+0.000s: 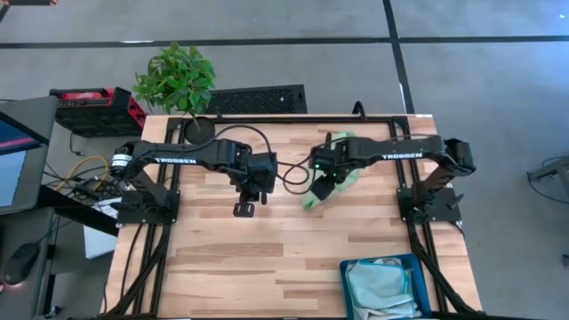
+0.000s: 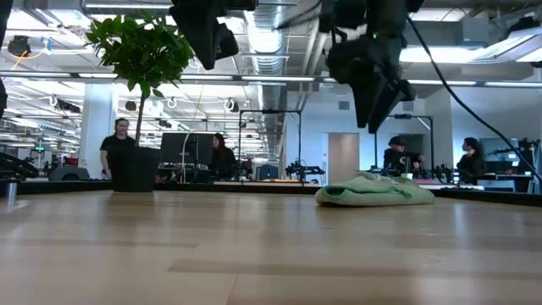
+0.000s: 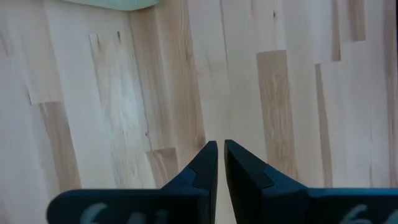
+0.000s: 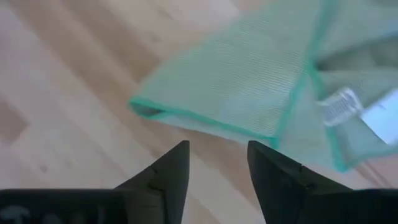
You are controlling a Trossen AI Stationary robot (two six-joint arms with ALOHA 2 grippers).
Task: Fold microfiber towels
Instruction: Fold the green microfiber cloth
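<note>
A light green microfiber towel [image 1: 336,169] lies crumpled and partly folded on the wooden table, right of the middle. The right wrist view shows its folded corner [image 4: 149,109] and white tag [image 4: 341,104]. My right gripper [image 4: 217,152] hangs open well above the table beside that corner, touching nothing; the low view shows it [image 2: 377,119] well above the towel [image 2: 373,191]. My left gripper [image 1: 244,209] hovers shut over bare wood left of the towel, its fingertips [image 3: 219,149] close together. A strip of the towel [image 3: 118,3] shows at the edge of the left wrist view.
A teal bin [image 1: 345,271] at the near right corner holds pale blue cloth [image 1: 380,286]. A potted plant [image 1: 178,80] stands at the far left edge. Bare wood spreads across the near and left parts of the table. People stand in the room behind.
</note>
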